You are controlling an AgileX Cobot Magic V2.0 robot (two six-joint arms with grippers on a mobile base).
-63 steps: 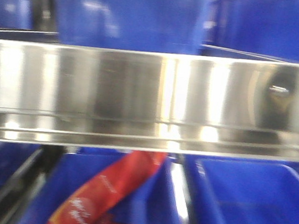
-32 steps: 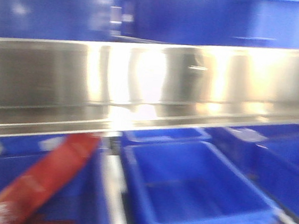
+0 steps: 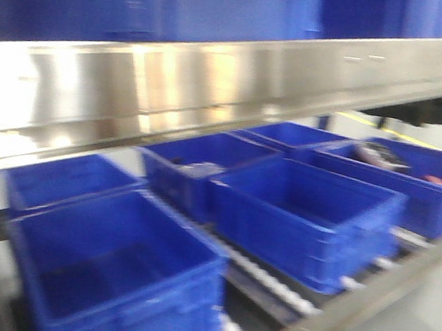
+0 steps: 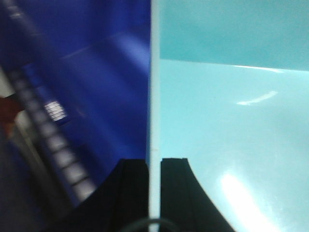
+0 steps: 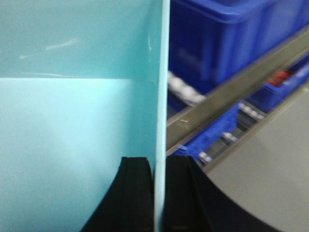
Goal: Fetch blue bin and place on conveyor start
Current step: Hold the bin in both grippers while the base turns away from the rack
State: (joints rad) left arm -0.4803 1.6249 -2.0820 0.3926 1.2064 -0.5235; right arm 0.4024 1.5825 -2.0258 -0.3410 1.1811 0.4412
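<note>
The blue bin [image 4: 231, 121] is a light cyan tub that fills the right half of the left wrist view and the left half of the right wrist view [image 5: 72, 121]. My left gripper [image 4: 154, 162] is shut on the thin rim of its left wall, one black finger inside and one outside. My right gripper [image 5: 161, 159] is shut the same way on its right wall. The bin is held off the rack between the two grippers. Neither gripper nor the blue bin shows in the front view. The conveyor start is out of view.
A shiny stainless shelf [image 3: 213, 86] crosses the front view at a slant. Below it, dark royal-blue bins [image 3: 303, 214] stand on a roller rack [image 3: 272, 285]. Another dark bin [image 5: 227, 38] and a rack rail [image 5: 231, 92] lie to my right, beside grey floor [image 5: 270, 159].
The front view has swung to the right along the rack: the red packet has left the frame, several more dark blue bins and grey floor have come in, and the shelf now slants.
</note>
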